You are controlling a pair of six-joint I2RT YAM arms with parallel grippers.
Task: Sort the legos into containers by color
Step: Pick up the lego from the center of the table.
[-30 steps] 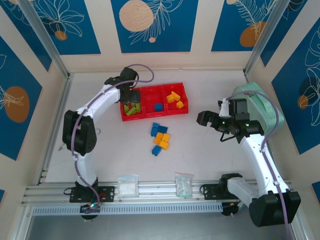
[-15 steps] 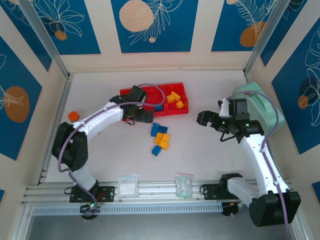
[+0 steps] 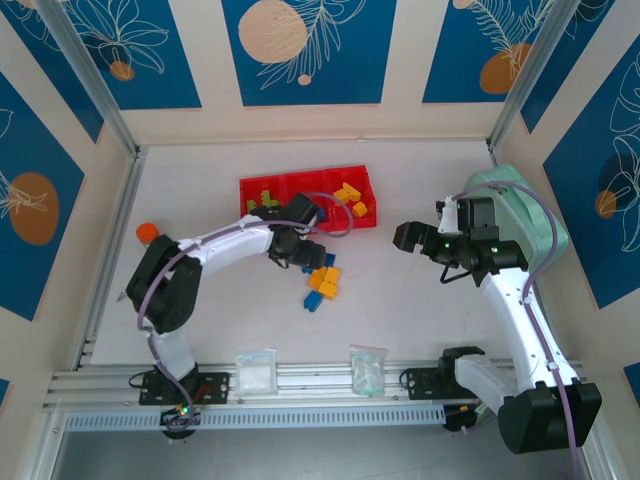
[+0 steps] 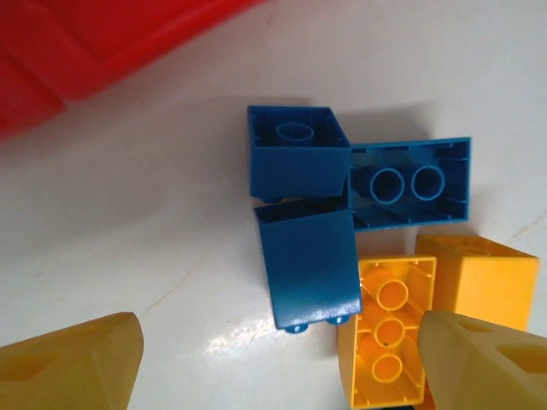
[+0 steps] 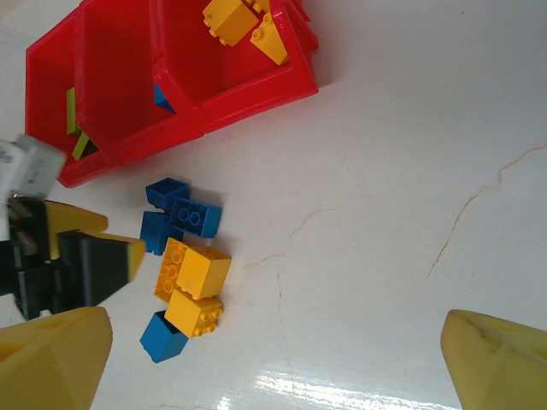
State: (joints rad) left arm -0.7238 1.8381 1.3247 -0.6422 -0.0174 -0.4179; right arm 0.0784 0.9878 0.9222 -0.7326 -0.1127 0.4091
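Observation:
The red three-bin tray (image 3: pixel 284 186) sits at the back of the table, with green legos (image 3: pixel 262 205) in its left bin and yellow ones (image 3: pixel 349 194) in its right bin. A loose pile of blue legos (image 3: pixel 309 256) and yellow legos (image 3: pixel 324 277) lies in front of it. My left gripper (image 3: pixel 300 250) is open and low over the pile's left edge. In the left wrist view its yellow fingers (image 4: pixel 73 366) straddle a blue brick (image 4: pixel 308 266) and a yellow brick (image 4: pixel 386 340). My right gripper (image 3: pixel 405 238) hangs open to the right, nothing between its fingertips (image 5: pixel 51 359).
A mint-green case (image 3: pixel 535 215) stands behind the right arm. An orange-capped bottle (image 3: pixel 147 232) is at the left. Two clear bags (image 3: pixel 255 368) (image 3: pixel 367 368) lie by the near rail. One more blue brick (image 5: pixel 162 337) lies at the pile's near end.
My left arm has swung from the tray's left bin down and right to the loose pile. The orange cap has come into sight. The right arm is still.

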